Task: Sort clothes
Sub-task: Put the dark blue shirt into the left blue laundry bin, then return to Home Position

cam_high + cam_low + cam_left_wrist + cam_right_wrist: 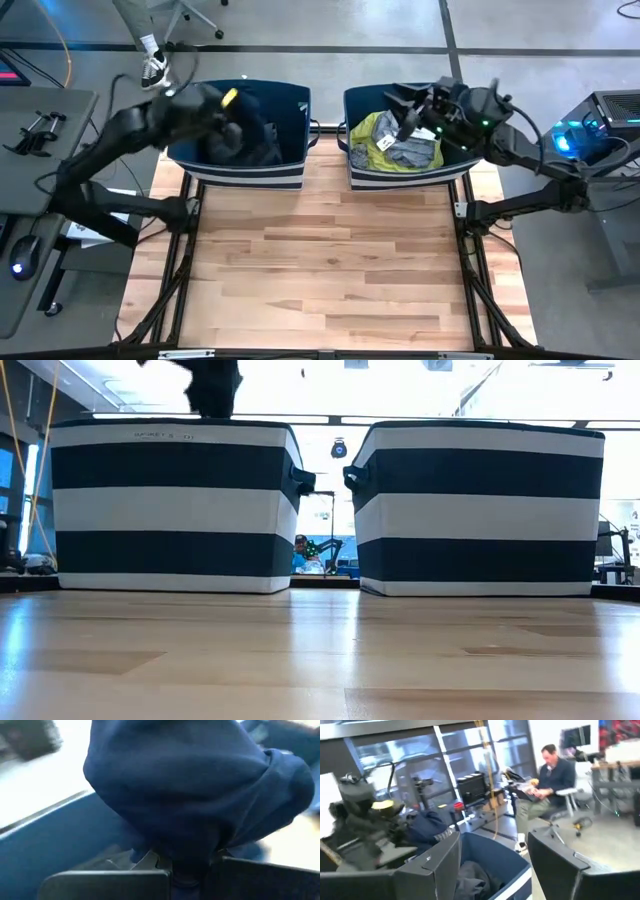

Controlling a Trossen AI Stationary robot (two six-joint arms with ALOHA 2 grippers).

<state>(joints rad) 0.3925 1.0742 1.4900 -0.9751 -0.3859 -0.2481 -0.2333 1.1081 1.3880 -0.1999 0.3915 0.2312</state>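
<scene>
Sort looks close to done, judging by the layout — the wooden desk [320,260] carries no loose clothes in the high view, and the low view shows only bare wood in front of the two striped bins.

Left bin [245,135]: dark load only. A dark navy garment [245,135] hangs from the left gripper [232,125] over the bin's interior; in the left wrist view the jaws are closed on a bunched fold of that navy fabric [195,795], with the bin's blue inner wall behind it. The low view shows the dark cloth [213,385] above the bin's rim, so it is not yet released. How many other dark pieces lie beneath it — cannot tell, the arm and hanging cloth cover most of the floor.

Right bin [410,135]: light load. A neon yellow garment [368,135] lies along the side nearest the other bin, a grey garment [412,153] just beside it with a small white tag or piece on top. The right gripper [425,105] hovers over the far edge of this bin; the right wrist view shows its jaws apart and empty, with dark fabric [470,882] down in the left bin between them.

Left to do, as I read it: drop the navy piece, retract both arms.

A person sits at a workstation in the room behind, well clear of the desk.
</scene>
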